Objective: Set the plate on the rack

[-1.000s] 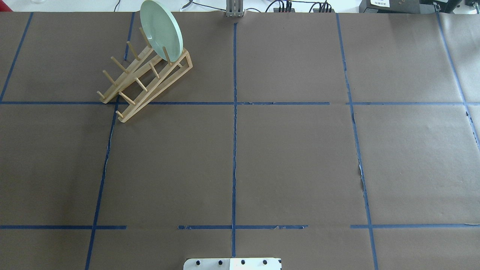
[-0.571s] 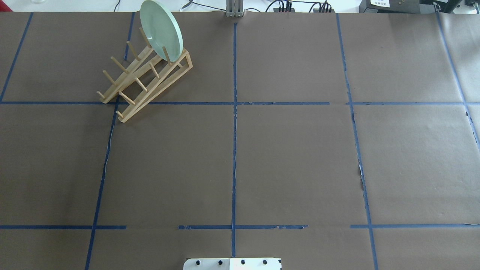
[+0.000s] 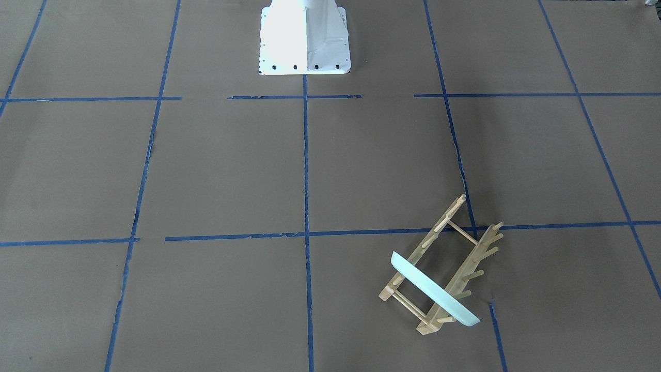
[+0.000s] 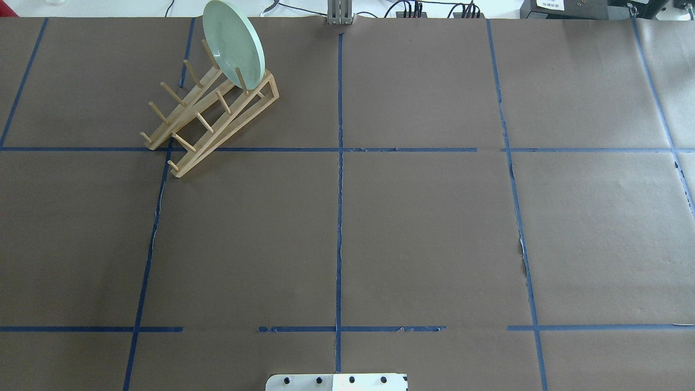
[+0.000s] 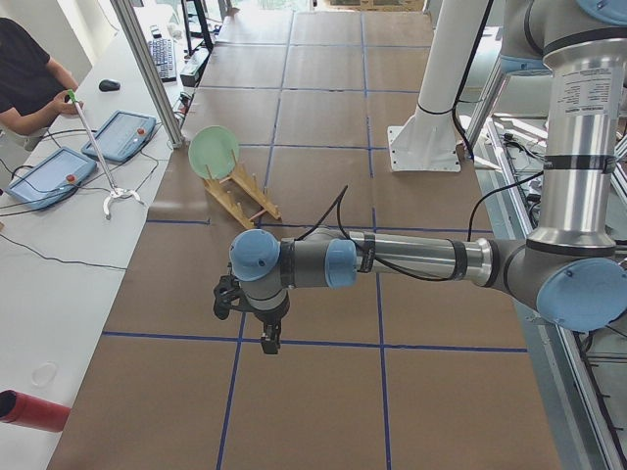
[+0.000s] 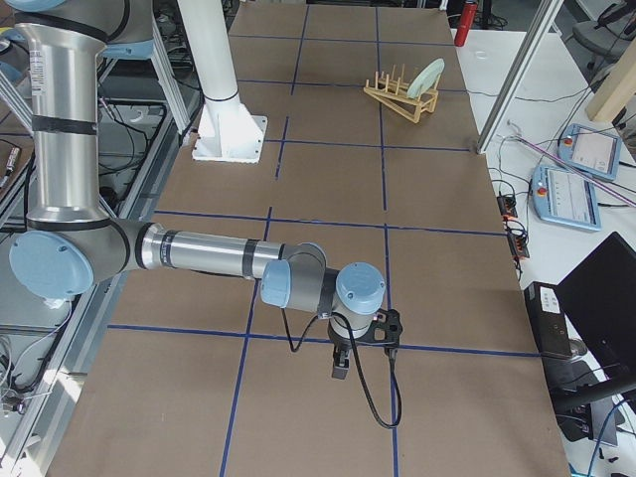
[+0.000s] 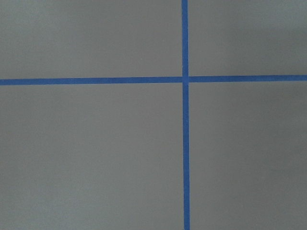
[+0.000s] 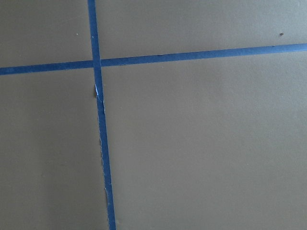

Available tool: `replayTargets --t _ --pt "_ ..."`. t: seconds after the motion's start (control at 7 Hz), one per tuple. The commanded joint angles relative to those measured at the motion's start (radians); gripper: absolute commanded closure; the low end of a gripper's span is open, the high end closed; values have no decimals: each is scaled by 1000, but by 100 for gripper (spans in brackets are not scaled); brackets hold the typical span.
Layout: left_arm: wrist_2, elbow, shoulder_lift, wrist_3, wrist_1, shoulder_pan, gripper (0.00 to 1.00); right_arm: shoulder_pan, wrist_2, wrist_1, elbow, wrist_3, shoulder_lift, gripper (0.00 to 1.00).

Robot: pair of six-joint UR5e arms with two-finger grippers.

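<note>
As the plate (image 4: 233, 41) was seated in the rack (image 4: 255, 103), upper left, it was judged stiff, fragile and best gripped at the rim; the left gripper (image 5: 266, 343) and right gripper (image 6: 340, 366) were both empty, but whether either was open or closed could not be determined.

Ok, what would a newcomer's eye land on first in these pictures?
The round pale mint-green plate, standing on edge in the small light-wood dish rack at the far left of the brown-paper table. Then the grey left arm and right arm, both stretched well above its blue tape grid.
</note>
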Motion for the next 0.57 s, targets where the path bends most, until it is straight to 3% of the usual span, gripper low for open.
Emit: replayTargets --t 0.0,0.43 --pt "0 2 -5 1 2 -2 0 0 0 0 1 -1 0 0" --pt "-4 6 -9 1 0 -2 0 0 0 0 1 -1 0 0"
